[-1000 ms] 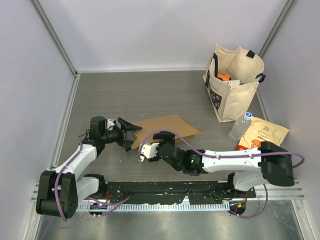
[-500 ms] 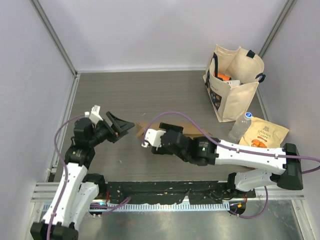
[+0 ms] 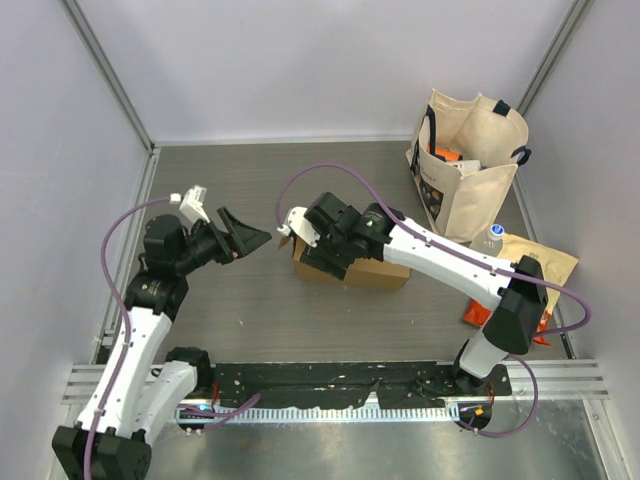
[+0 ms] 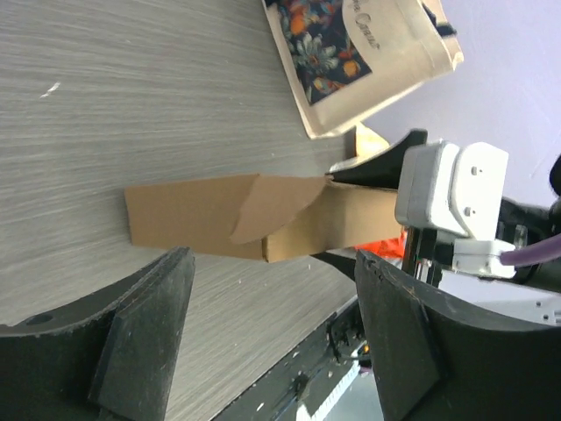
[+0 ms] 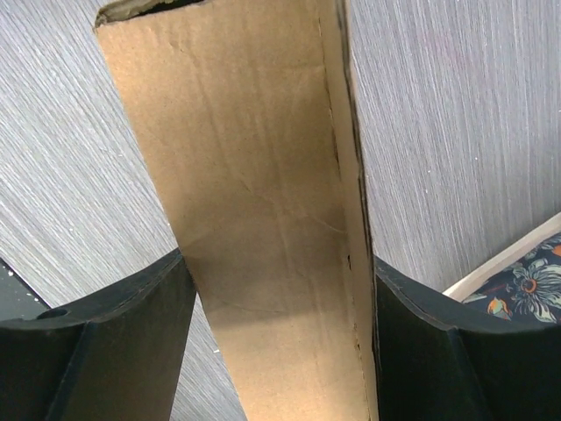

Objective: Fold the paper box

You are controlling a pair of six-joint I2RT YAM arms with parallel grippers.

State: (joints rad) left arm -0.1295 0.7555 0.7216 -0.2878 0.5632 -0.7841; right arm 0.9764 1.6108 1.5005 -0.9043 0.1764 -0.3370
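Right fingers (image 5: 96, 351): spread wide, one on each side of a long brown panel that fills the gap between them. The card shows no buckling. Whether the pads press on it cannot be told. The right gripper (image 5: 279, 259) comes down onto the box from about 2 o'clock in the top view.

Left fingers (image 4: 131, 342): also wide, nothing between the pads. The left gripper (image 3: 247, 236) hangs at 9 o'clock of the box, apart from it and pointed at its near end.

The paper box (image 3: 372, 272) sits on the grey table (image 3: 230, 180) about mid-table, a little toward 3 o'clock. It is partly raised into a shallow carton. In the left wrist view a loose flap (image 4: 267, 203) with a curved edge leans over the end facing the left arm and is not tucked in.

Handling, as judged:
- Light, thin card that is stiff along its panels and hinges easily at the creases.
- A hard pinch mid-panel would likely dent it.
- The plain card may skid on the smooth tabletop, so one gripper should pin it.
- Best holds: across the two long walls, low down, to steady it, and the free edge of the loose flap to fold it.

A cream tote bag (image 3: 470, 170) stands at 1 o'clock of the box. An orange snack bag (image 3: 548, 262) lies at 3 o'clock. Both are well apart from the box.
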